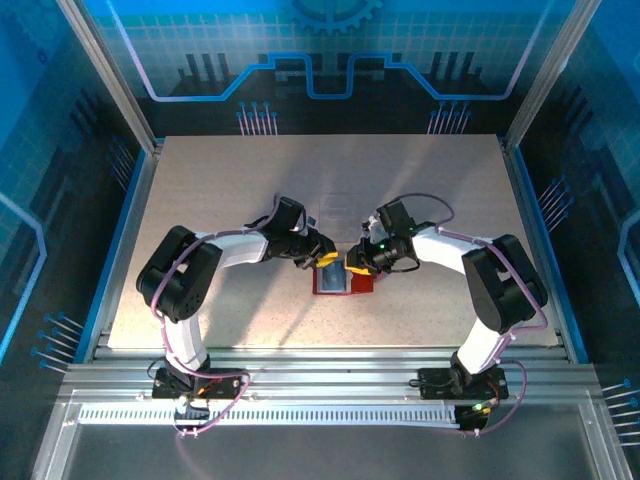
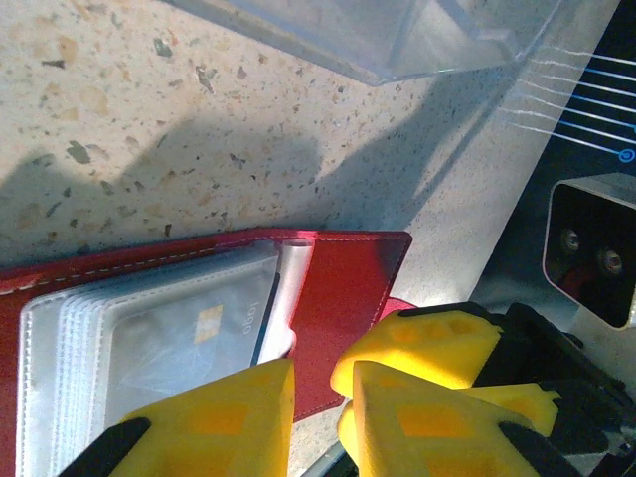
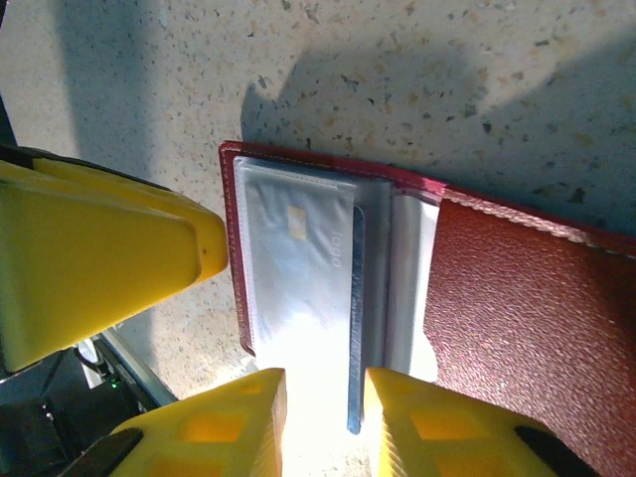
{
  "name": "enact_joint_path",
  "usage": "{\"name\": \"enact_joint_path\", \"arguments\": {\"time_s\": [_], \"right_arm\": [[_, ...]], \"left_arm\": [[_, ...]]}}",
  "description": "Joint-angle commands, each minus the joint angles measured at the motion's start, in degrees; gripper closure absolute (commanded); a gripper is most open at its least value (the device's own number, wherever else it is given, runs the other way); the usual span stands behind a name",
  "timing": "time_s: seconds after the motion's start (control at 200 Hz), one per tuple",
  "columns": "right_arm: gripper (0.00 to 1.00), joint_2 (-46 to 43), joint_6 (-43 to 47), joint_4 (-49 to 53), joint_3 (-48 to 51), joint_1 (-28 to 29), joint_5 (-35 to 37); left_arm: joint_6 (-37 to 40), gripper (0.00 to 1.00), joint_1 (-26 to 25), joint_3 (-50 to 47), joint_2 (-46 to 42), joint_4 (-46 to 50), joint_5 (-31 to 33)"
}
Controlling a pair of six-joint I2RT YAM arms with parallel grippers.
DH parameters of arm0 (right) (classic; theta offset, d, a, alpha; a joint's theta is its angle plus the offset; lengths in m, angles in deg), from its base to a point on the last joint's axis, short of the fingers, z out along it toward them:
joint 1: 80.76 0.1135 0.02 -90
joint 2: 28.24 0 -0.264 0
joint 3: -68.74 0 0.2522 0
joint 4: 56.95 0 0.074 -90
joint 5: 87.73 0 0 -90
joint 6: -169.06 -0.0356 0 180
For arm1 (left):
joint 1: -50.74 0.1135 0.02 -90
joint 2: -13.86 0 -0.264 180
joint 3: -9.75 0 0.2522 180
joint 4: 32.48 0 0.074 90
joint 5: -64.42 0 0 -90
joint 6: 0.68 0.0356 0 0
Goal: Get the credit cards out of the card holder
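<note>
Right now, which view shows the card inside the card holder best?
The right wrist view: the card faces the camera in the open card holder, chip and print clear through the sleeve. The left wrist view shows it slanted, partly behind a yellow finger. In the top external view it is too small to make out.

The card holder (image 3: 527,338) runs off-frame; print on the card (image 3: 298,268) blurred.

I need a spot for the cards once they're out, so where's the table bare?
Bare: the table's far left beyond the left arm, the far right corner, and the near strip between the arm bases. Crowded: the centre, where both end effectors meet over the holder, with a clear box just behind.
</note>
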Motion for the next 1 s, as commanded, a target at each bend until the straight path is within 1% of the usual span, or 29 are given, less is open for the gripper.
{"name": "enact_joint_path", "arguments": {"time_s": [0.0, 0.18, 0.37, 0.535, 0.64, 0.795, 0.901, 0.991], "right_arm": [[0.73, 1.1, -1.3, -3.5, 0.8, 0.1, -3.0], [0.74, 2.6, -2.5, -8.0, 1.3, -0.1, -5.5], [0.74, 1.4, 2.8, -5.6, 0.6, -0.4, -2.9], [0.74, 0.6, 4.4, -4.0, 0.7, -0.5, -2.5], [0.73, 0.4, 4.2, -4.8, 1.5, -0.6, -2.6], [0.73, 0.7, 3.5, -7.6, 2.4, -0.2, -2.2], [0.73, 1.7, 4.4, -6.1, 1.5, -0.3, -2.7], [0.73, 1.9, 3.5, -7.1, 1.8, -0.4, -3.3]], "left_arm": [[3.3, 0.77, -0.4, -0.3, -0.4, 1.5, -1.3], [6.5, 0.77, -0.6, -2.3, -2.3, 5.2, -0.1], [9.6, 0.78, -1.4, -1.0, -3.2, 9.7, 2.3], [8.5, 0.78, -1.9, -1.1, -3.0, 7.5, 2.3], [10.7, 0.79, -2.4, -1.1, -3.1, 8.4, 3.7], [14.0, 0.8, -2.5, -0.3, -1.9, 9.3, 2.7], [13.8, 0.81, -2.5, -0.9, -1.6, 7.5, 2.8], [12.8, 0.82, -2.5, -1.3, -1.4, 6.0, 2.0]]}}
